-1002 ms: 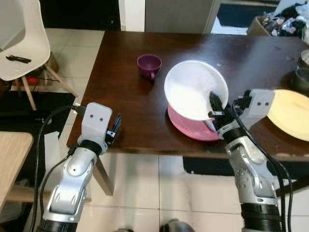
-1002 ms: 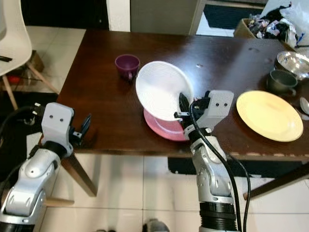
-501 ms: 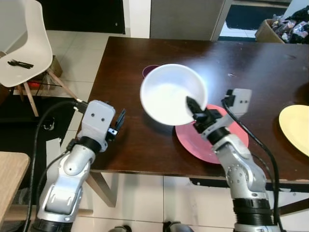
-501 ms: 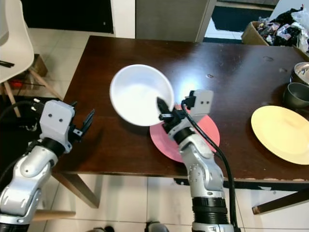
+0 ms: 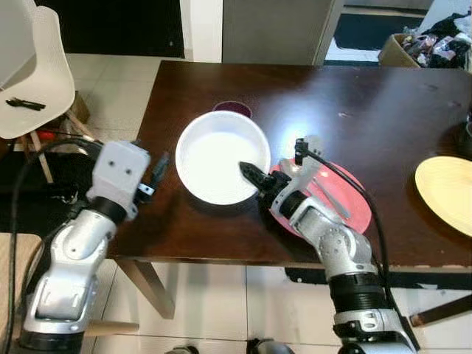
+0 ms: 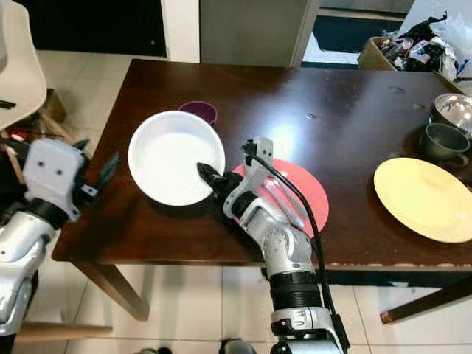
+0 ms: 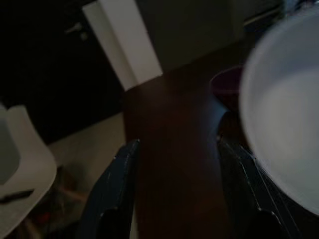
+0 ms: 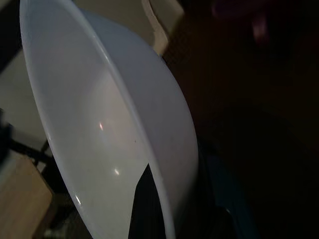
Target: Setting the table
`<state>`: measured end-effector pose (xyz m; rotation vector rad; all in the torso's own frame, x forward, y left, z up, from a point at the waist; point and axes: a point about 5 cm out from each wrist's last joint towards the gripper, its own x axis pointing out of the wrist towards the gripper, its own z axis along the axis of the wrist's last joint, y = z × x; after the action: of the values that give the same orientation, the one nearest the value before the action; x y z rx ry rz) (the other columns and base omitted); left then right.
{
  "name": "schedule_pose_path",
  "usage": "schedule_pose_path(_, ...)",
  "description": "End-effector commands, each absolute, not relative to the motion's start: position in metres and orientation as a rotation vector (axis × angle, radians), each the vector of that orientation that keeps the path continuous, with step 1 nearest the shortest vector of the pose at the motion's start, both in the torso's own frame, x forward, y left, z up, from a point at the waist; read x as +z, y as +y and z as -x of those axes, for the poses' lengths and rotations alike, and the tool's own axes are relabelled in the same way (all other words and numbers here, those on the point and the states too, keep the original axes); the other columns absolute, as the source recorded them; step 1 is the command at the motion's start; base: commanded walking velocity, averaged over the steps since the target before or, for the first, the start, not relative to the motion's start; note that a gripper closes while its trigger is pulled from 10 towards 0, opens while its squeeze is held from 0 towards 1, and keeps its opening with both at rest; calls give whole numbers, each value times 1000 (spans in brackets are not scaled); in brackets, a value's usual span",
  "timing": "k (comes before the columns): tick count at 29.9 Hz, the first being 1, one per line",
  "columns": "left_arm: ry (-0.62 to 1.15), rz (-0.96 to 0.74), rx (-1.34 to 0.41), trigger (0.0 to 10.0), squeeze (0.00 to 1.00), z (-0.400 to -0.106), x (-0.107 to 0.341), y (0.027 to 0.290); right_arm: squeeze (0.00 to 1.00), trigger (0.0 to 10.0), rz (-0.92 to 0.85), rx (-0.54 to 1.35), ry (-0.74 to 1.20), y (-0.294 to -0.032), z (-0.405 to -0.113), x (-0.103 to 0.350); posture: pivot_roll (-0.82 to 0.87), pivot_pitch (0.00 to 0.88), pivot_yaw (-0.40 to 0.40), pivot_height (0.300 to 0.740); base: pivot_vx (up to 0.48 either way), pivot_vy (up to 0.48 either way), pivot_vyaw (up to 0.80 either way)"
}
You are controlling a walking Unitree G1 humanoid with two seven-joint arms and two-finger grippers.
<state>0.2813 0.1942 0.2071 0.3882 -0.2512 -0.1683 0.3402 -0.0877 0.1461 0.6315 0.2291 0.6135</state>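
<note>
A white bowl (image 5: 217,155) hangs low over the left part of the dark wooden table (image 5: 383,96), and my right gripper (image 5: 253,177) is shut on its right rim. In the right wrist view the bowl's rim (image 8: 124,104) runs between the fingers. A pink plate (image 5: 346,206) lies flat on the table under my right forearm. Just behind the bowl a purple cup (image 5: 233,109) peeks out. My left gripper (image 5: 151,177) hovers open at the table's left edge, apart from the bowl. In the left wrist view its fingers (image 7: 117,194) frame bare table, with the cup and bowl (image 7: 284,129) off to the right.
A yellow plate (image 6: 424,198) lies at the table's right side, with a grey mug (image 6: 445,140) and a metal bowl (image 6: 453,109) behind it. A white chair (image 5: 33,81) holding dark cutlery stands on the tiled floor to the left.
My right gripper carried the white bowl leftward off the pink plate and lowered it toward the table's left part. The pink plate now lies uncovered. The camera has shifted too.
</note>
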Motion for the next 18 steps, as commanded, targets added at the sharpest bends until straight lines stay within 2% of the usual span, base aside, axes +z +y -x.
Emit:
schedule_pose_path(1,-241,-381,-151,10000,0,-277,208,199,0,10000,-642,605,289,-86,-338,134,-18,70,1,740,0,0,0)
schedule_pose_path(4,-238,-378,-154,10000,0,-276,207,197,16,10000,-629,585,306,-88,-338,130,-24,71,3,740,0,0,0)
schedule_pose_path(5,-236,-376,-157,10000,0,-275,206,195,263,10000,-629,581,308,-88,-338,129,-24,71,3,740,0,0,0)
schedule_pose_path(6,-236,-374,-160,10000,0,-275,206,193,263,10000,-631,577,313,-89,-337,128,-30,71,4,740,0,0,0)
schedule_pose_path(7,-235,-371,-164,10000,0,-275,206,191,459,10000,-633,578,316,-89,-336,127,-30,71,4,740,0,0,0)
schedule_pose_path(8,-235,-369,-167,10000,0,-275,206,190,459,10000,-634,578,318,-90,-336,127,-30,71,4,740,0,0,0)
schedule_pose_path(9,-235,-367,-171,10000,0,-276,207,188,769,10000,-625,568,318,-91,-337,126,-30,71,4,740,0,0,0)
schedule_pose_path(10,-235,-365,-173,10000,0,-276,207,187,769,10000,-618,561,318,-92,-337,125,-39,68,8,740,0,0,0)
schedule_pose_path(11,-235,-361,-176,10000,0,-276,207,186,886,10000,-615,557,318,-93,-337,125,-39,68,8,740,0,0,0)
schedule_pose_path(12,-235,-358,-178,10000,0,-276,207,186,914,10000,-616,555,319,-93,-337,125,-39,68,8,740,0,0,0)
schedule_pose_path(13,-235,-357,-179,10000,0,-276,207,185,992,10000,-614,550,315,-94,-338,125,-39,68,8,740,0,0,0)
schedule_pose_path(18,-235,-353,-184,10000,0,-277,208,183,1000,10000,-613,522,301,-99,-339,127,-39,68,8,740,0,0,0)
